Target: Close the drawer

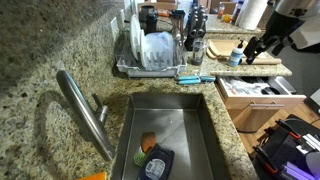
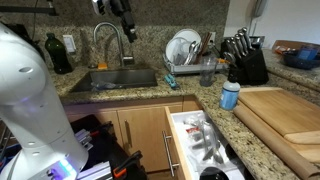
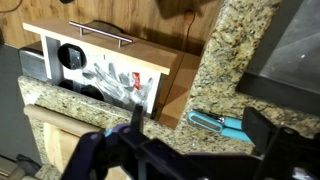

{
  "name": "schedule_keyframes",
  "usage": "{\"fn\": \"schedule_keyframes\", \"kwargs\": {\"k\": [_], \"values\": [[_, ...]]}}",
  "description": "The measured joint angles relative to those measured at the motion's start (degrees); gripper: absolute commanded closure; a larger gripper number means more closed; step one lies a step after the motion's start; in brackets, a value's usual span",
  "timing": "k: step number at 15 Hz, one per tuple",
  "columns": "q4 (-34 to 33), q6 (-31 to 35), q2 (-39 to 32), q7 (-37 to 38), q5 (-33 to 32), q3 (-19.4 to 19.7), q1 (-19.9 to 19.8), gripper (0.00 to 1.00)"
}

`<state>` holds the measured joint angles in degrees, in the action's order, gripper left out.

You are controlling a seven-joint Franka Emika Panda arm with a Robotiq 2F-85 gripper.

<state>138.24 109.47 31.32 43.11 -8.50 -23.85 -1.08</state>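
The drawer stands pulled open in both exterior views (image 1: 256,88) (image 2: 196,142). It has a white inside holding silver utensils and a flat light-wood front with a metal bar handle. In the wrist view the drawer (image 3: 110,50) is at the upper left, front face away from the camera. My gripper (image 3: 200,135) is open and empty, hanging above the granite counter beside the drawer, apart from it. It shows at the top right in an exterior view (image 1: 262,45) and at the top in an exterior view (image 2: 122,18).
A blue two-handled tool (image 3: 222,122) lies on the counter between my fingers' line of sight. The steel sink (image 1: 170,130) with faucet (image 1: 85,110), a dish rack (image 1: 155,52), a blue bottle (image 2: 230,95), a knife block (image 2: 245,62) and a cutting board (image 2: 285,115) surround the drawer.
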Motion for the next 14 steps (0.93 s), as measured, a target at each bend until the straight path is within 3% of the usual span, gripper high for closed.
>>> {"fn": "schedule_keyframes", "kwargs": {"k": [6,12,14], "values": [[12.64,0.97,0.70,11.40,-2.44,8.18,-0.48,0.00],[11.28,0.68,0.56,14.40,-4.10,8.16,-0.03,0.00],[12.07,0.61,0.67,17.67,-5.90,10.57,-2.11,0.00]]}}
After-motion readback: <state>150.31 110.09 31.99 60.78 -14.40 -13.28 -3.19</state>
